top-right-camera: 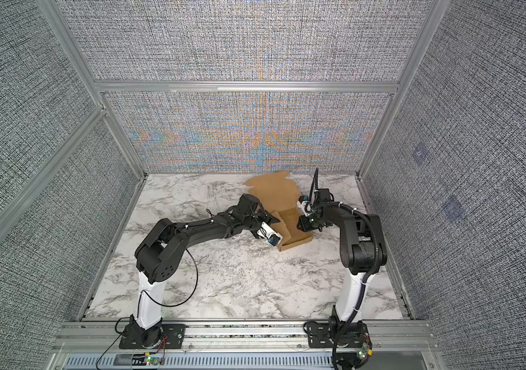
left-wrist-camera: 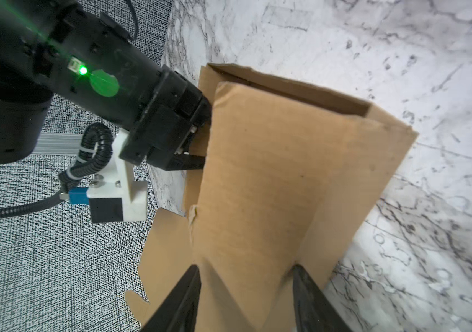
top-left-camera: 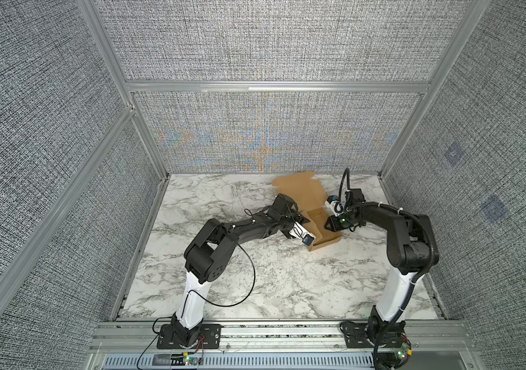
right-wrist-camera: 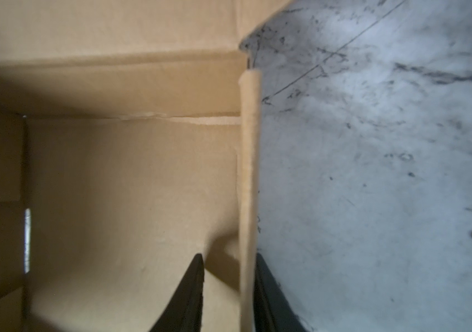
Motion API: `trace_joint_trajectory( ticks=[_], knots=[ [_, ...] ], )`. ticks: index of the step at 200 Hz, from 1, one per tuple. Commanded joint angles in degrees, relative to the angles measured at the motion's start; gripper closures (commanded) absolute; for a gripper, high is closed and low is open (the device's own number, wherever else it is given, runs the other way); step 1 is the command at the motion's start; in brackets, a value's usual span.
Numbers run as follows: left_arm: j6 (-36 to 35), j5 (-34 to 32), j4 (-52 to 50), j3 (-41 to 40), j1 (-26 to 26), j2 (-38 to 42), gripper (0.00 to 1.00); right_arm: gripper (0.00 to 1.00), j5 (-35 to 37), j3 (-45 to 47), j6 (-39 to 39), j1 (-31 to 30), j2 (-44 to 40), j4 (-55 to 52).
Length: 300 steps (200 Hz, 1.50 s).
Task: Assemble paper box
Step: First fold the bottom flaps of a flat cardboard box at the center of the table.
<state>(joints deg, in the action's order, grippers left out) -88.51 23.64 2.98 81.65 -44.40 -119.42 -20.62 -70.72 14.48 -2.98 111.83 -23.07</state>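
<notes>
One paper box [top-left-camera: 327,242] sits half-folded on the marble worktop [top-left-camera: 255,272], its flat lid [top-left-camera: 300,189] stretching from the box's tray toward the back wall [top-left-camera: 271,134]. At the box's left side the left gripper [left-wrist-camera: 247,299] has its jaws apart with a raised flap [left-wrist-camera: 272,172] between them; whether they squeeze it I cannot tell. At the box's right side the right gripper [right-wrist-camera: 229,258] straddles a side wall [right-wrist-camera: 247,172], jaws slightly apart, a gap on the inner side
</notes>
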Motion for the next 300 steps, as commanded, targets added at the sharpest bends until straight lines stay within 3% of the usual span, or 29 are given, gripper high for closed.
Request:
trace_joint_trajectory(
  ticks=[1, 35, 67, 94, 117, 158, 223, 300],
  knots=[
    [1.28, 1.19, -0.1, 0.77, -0.07, 0.36, 0.46, 0.69, -0.03, 0.15, 0.55, -0.12, -0.26, -1.64],
    [0.81, 1.15, -2.8, 1.86, -0.2, -1.16, 0.48, 0.69, -0.03, 0.21, 0.49, -0.12, -0.1, -1.64],
    [-1.99, 1.59, -8.19, 2.9, -0.25, -2.31, 0.64, 0.69, -0.03, 0.14, 0.5, -0.1, -0.12, -1.72],
    [-2.96, 1.59, -9.47, 3.14, -0.33, -3.11, 0.64, 0.69, -0.03, 0.1, 0.62, -0.09, -0.15, -1.8],
    [-3.81, 1.5, -12.67, 4.92, -0.55, -4.1, 0.58, 0.69, -0.03, 0.23, 0.56, -0.09, -0.09, -1.8],
    [-4.57, 0.13, -22.49, 11.03, -0.9, -7.22, 0.58, 0.69, -0.01, 0.14, 0.64, -0.09, 0.03, -1.76],
    [-7.9, -2.76, -40.65, 22.1, -2.17, -13.32, 0.7, 0.69, -0.21, 0.05, 0.58, -0.31, -0.74, -2.07],
    [-8.57, -4.74, -56.47, 26.47, -4.08, -13.44, 0.8, 0.69, -1.1, 3.76, -4.0, -3.42, -6.05, -1.97]
  ],
)
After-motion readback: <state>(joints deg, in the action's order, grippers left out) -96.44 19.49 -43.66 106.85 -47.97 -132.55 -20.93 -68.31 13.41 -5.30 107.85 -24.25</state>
